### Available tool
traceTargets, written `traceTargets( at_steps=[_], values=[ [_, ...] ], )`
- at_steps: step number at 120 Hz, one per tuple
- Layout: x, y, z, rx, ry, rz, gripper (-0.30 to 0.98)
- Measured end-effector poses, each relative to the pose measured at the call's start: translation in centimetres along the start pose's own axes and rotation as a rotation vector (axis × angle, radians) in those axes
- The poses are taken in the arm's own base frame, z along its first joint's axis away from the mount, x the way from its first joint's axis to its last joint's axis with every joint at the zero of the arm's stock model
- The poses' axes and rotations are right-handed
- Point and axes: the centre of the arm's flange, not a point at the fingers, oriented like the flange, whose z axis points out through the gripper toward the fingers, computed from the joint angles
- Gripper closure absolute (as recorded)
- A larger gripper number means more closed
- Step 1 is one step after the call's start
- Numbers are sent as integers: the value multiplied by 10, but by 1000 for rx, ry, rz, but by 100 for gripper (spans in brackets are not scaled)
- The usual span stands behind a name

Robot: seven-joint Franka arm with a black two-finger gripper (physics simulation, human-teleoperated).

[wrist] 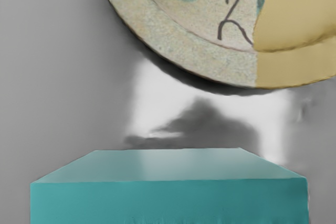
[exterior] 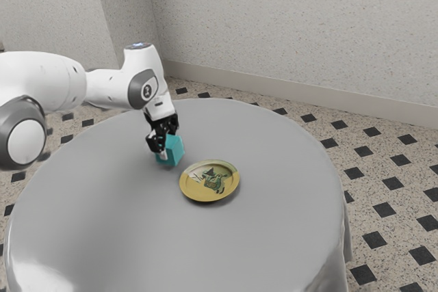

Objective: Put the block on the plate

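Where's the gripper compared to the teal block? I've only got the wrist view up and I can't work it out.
Observer: In the exterior view, the black gripper is right down at the teal block, with the arm coming in from that view's left.
Operator: Okay, and the plate runs off my picture. Is it anywhere near the table's edge?
Observer: No, the exterior view has the whole plate, well inside the rim of the round, grey-covered table.
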Motion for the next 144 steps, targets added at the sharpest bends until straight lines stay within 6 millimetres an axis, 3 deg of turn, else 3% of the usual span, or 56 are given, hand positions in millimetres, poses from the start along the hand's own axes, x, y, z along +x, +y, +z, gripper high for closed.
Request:
traceTargets(
  at_steps=[15,24,34,44,60,77,114,144],
  values=[
    [39,22,-32,17,30,42,31],
    [65,30,-39,20,48,71,31],
    [92,36,-36,10,72,101,31],
    [108,43,-25,-12,84,116,31],
    [116,48,3,-59,92,116,28],
    [122,49,2,-57,97,121,15],
    [127,53,-86,28,91,92,3],
    [148,64,-150,8,16,-22,1]
  ],
)
